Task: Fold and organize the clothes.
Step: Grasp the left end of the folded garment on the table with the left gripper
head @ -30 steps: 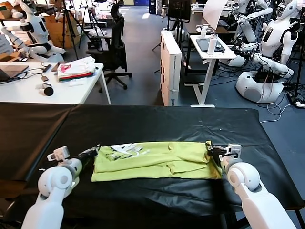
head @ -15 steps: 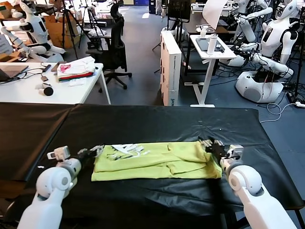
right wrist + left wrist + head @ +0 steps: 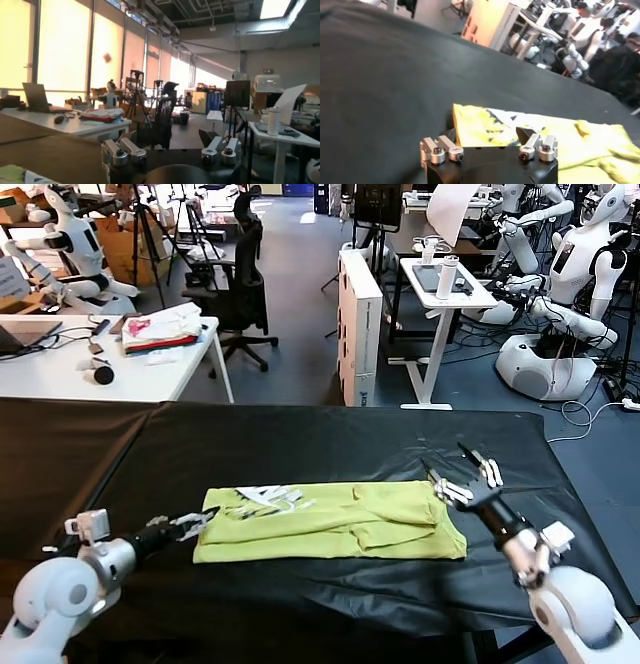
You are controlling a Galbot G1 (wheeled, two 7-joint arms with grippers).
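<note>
both tools have backed off the t-shirt (image 3: 330, 519), left tool (image 3: 190, 527) and right tool (image 3: 465, 474) wide.

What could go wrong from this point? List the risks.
1. The left gripper sits open right at the lime-yellow T-shirt's edge; pulling away low could snag and undo the fold.
2. The folded band has loose wrinkles and an uneven front edge, so a further fold may come out crooked.
3. The right gripper is raised and open beside the other end; regrasping may catch only one layer.
</note>
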